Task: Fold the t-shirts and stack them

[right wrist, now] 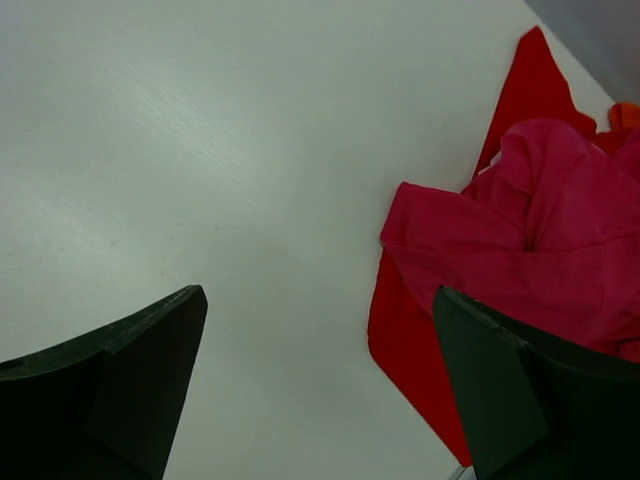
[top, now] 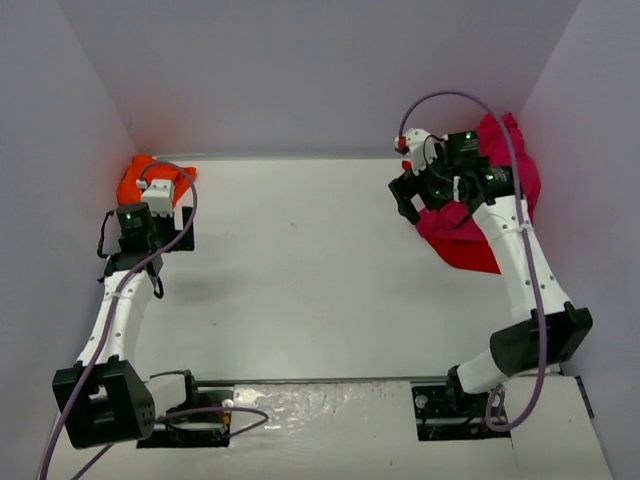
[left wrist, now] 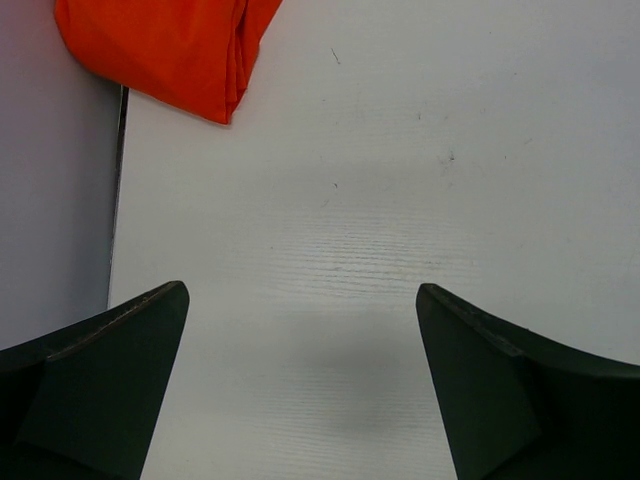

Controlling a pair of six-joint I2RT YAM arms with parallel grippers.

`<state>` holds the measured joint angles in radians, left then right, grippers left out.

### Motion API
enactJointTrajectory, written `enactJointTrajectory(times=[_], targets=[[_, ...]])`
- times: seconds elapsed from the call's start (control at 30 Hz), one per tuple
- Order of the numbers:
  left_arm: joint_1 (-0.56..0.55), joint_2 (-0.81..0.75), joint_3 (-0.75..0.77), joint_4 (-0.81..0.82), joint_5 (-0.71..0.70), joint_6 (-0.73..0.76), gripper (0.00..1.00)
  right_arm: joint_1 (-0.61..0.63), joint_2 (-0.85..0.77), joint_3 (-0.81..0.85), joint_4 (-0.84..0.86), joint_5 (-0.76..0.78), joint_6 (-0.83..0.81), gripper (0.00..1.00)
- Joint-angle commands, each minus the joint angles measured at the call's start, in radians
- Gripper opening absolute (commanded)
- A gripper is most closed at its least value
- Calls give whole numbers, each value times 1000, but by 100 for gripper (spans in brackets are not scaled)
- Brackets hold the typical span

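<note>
Left gripper spread wide above the worktop, with nothing between the fingers. Just ahead of it, in the far left corner against the wall, the orange t-shirt, apart from both fingers. Right gripper spread wide too, holding nothing, at the left edge of the heap in the far right corner. There, a crumpled magenta t-shirt on top of a flatter bright red t-shirt. Cannot tell whether the right-hand finger touches the cloth below it.
</note>
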<state>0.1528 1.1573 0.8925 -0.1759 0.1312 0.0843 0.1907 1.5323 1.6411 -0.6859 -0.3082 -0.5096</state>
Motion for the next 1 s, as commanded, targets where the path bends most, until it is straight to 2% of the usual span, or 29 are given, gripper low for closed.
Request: enactJointTrajectory(times=[0.0, 0.07, 0.23, 0.4, 0.47, 0.5, 0.6, 0.63, 0.67, 0.7, 0.97], targets=[[8, -11, 22, 58, -1, 22, 97, -12, 207, 22, 129, 334, 46, 87], [7, -16, 16, 62, -4, 28, 97, -24, 259, 36, 191, 481, 84, 87], [8, -18, 13, 61, 0, 31, 97, -112, 441, 175, 236, 675, 139, 90], [8, -8, 8, 65, 8, 32, 97, -185, 580, 235, 236, 759, 151, 91], [8, 1, 6, 71, 17, 32, 97, -219, 623, 247, 229, 746, 152, 89], [8, 7, 6, 73, 22, 31, 97, -232, 648, 254, 224, 743, 151, 82], [7, 29, 19, 64, 30, 25, 97, -235, 716, 259, 214, 738, 138, 44], [5, 31, 21, 60, 28, 25, 97, -237, 719, 257, 213, 727, 136, 14], [6, 28, 19, 61, 26, 27, 97, -237, 722, 253, 213, 718, 139, 4], [7, 24, 16, 63, 23, 30, 97, -237, 722, 249, 214, 707, 141, 0], [7, 29, 8, 74, 26, 32, 97, -243, 626, 282, 218, 610, 144, 0]])
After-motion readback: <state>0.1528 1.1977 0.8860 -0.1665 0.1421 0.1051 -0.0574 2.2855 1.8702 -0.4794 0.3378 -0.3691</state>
